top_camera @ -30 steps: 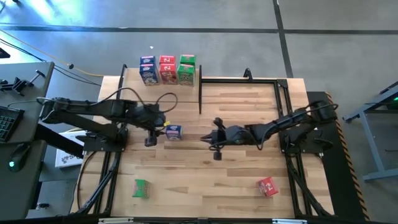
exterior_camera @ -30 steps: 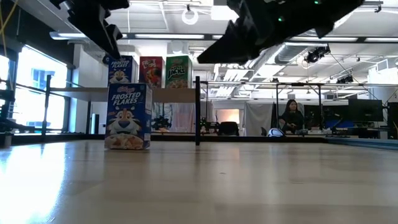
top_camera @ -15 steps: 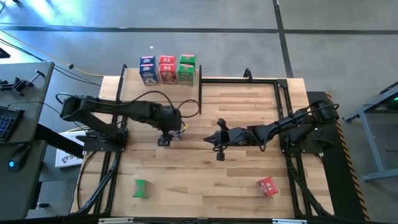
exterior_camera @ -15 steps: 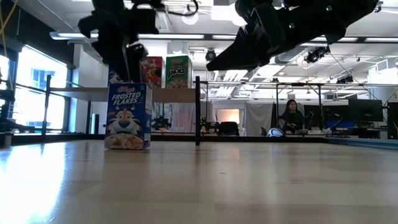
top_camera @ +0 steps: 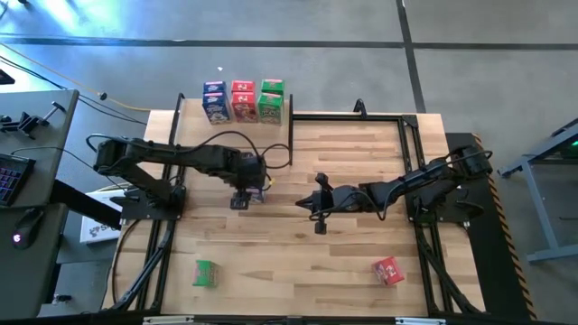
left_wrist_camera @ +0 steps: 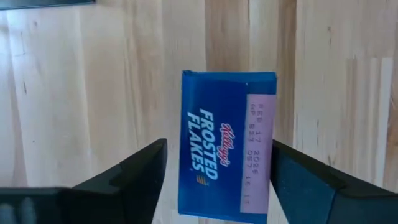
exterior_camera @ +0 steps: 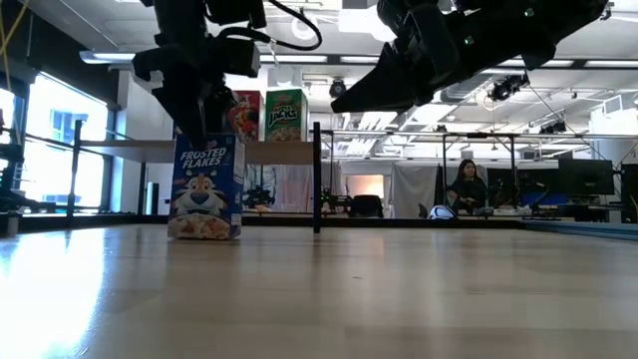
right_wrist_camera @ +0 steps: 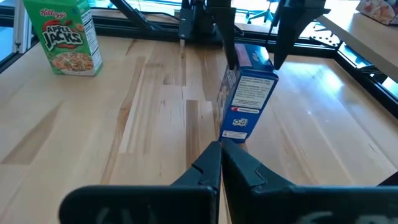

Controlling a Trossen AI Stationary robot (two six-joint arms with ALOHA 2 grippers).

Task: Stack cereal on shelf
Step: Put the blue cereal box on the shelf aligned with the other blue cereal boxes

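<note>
Blue cereal box (left_wrist_camera: 225,147) upright on my wooden counter (top_camera: 352,262), left end effector (left_wrist_camera: 214,180) spread open over its top.
My left arm reaches down from above, dark fingers either side of the glossy rectangular carton, not gripping; its long axis stands vertical. My right end effector (right_wrist_camera: 221,163) hovers near, pinched shut, empty.

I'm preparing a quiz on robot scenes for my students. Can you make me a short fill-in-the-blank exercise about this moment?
1. The left gripper stands open around the top of an upright ___ cereal box.
2. The right gripper is ___.
3. On the shelf stand ___ boxes.
4. The red box near the table's front edge lies on the ___ arm's side.

Missing words: blue; shut; three; right
</note>
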